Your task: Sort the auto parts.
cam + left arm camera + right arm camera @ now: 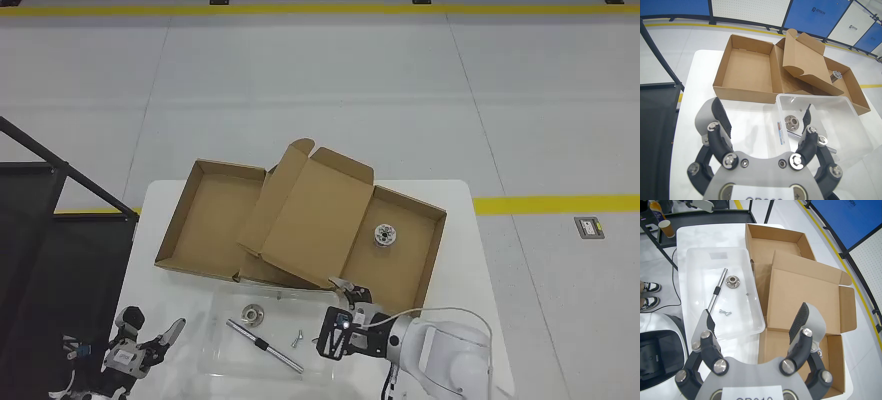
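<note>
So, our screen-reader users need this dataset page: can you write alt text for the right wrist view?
The open right gripper hangs where a clear plastic tray sits beside open cardboard boxes. The tray holds a metal rod, a round flange and two small screws.

1. An industrial test hall or robotics lab, not a home.
2. The pale coated floor (300,90) is marked with yellow lane lines (555,204).
3. Blue and white perforated partition panels (745,9) on black feet fence the area.
4. A white desk (462,270) stands beside a black metal rack (50,260).
</note>
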Motion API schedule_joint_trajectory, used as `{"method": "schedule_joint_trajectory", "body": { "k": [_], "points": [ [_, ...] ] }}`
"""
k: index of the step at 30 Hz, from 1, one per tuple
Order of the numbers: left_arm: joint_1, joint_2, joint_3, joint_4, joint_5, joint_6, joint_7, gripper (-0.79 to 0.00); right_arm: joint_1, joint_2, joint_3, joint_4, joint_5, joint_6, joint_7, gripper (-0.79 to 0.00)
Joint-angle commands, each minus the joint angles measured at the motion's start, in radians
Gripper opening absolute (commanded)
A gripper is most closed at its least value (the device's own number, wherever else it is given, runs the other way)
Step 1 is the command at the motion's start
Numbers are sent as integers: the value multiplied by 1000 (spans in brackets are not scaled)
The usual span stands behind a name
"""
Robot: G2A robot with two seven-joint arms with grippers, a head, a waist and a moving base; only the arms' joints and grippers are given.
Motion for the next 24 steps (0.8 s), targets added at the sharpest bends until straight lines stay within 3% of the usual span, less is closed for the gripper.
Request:
{"method": "schedule_joint_trajectory", "body": {
  "k": [1,8,16,20,24],
  "points": [
    [0,0,0,0,0,0,0,0,0,0,0,0,0,-1,0,0],
    [0,0,0,0,0,0,0,0,16,2,-26,20,-26,-31,-38,0],
    [0,0,0,0,0,0,0,0,178,-29,-250,147,-169,-67,98,0],
    [0,0,0,0,0,0,0,0,256,-54,-332,237,-162,-64,141,0],
    [0,0,0,0,0,0,0,0,314,-71,-392,302,-136,-145,184,0]
  ]
}}
